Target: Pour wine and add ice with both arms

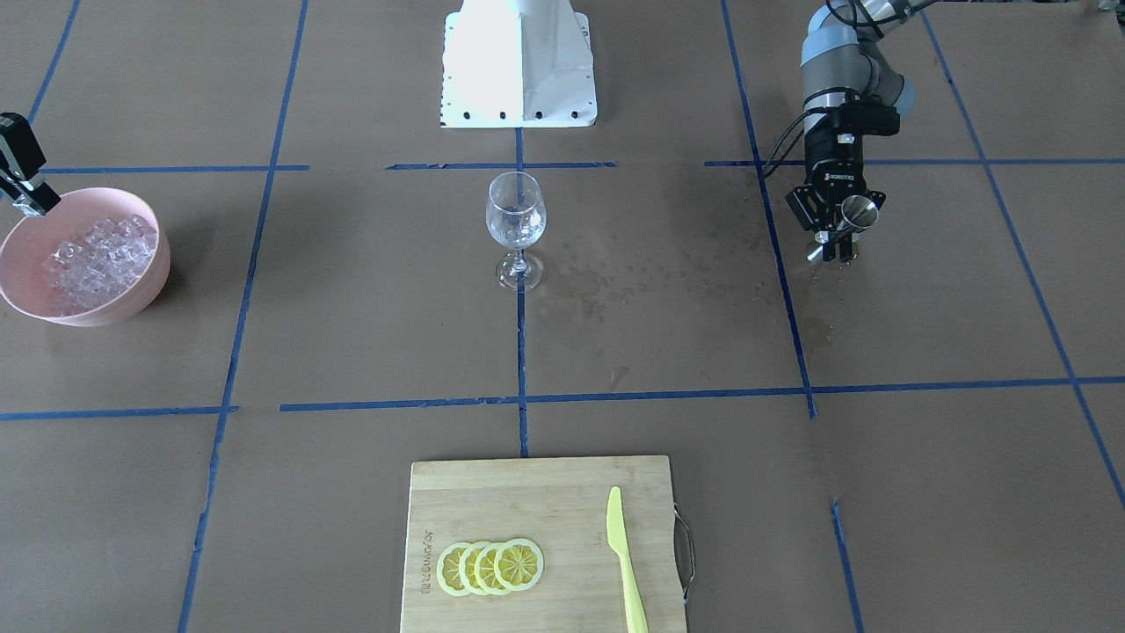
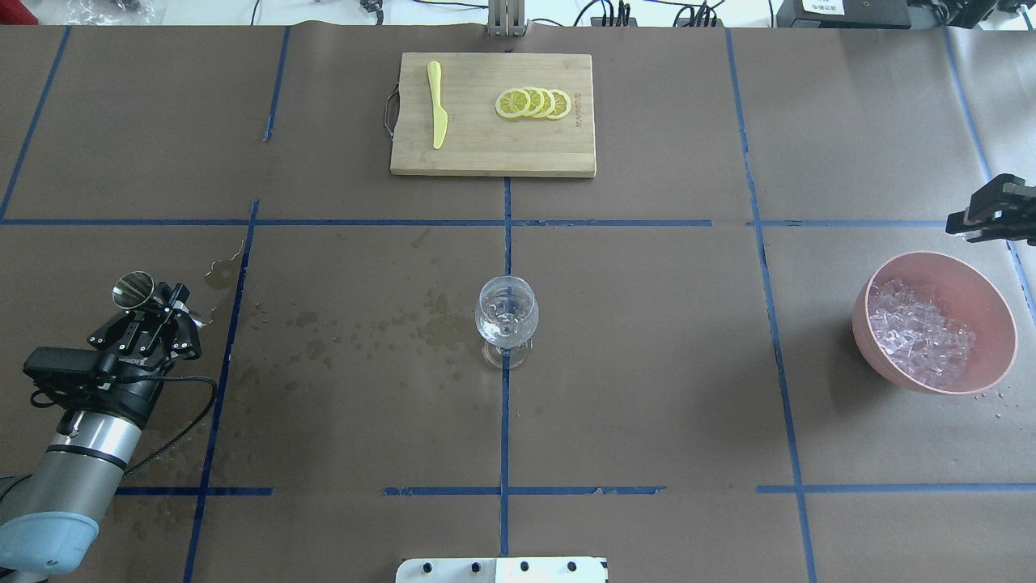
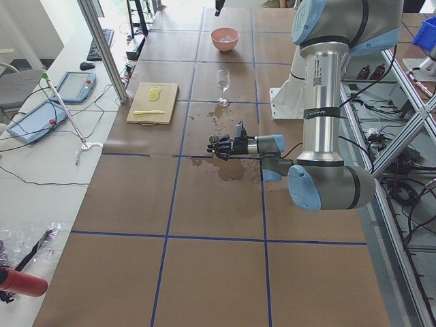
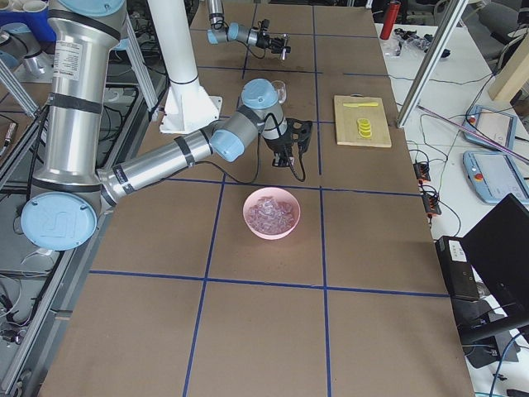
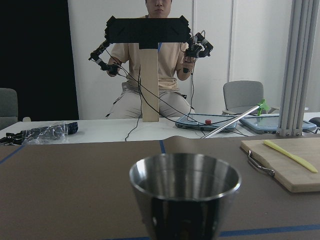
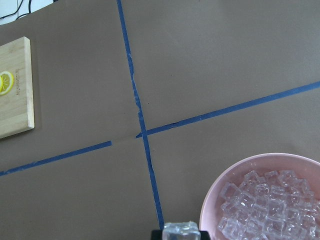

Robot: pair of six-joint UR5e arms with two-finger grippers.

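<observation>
Brown-papered table (image 2: 647, 364) bearing all items. I am reading left gripper (image 2: 164, 301) as clamping jigger (image 2: 133, 289) upright; wine level inside unclear. Glass (image 2: 507, 312) standing well apart, toward centre, on that gripper's right. Right gripper (image 2: 975, 217) hovering beside bowl (image 2: 983, 300) of ice (image 2: 919, 332), apparently pinching one cube (image 6: 181, 231). Left gripper sitting nearer glass.

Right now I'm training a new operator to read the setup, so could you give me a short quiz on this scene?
1. How many lemon slices lie on the cutting board?
2. True or false: the jigger in the left gripper is directly over the wine glass.
3. Which holds the ice? A pink bowl, B wine glass, C cutting board.
Key: 1 four; 2 false; 3 A.
</observation>
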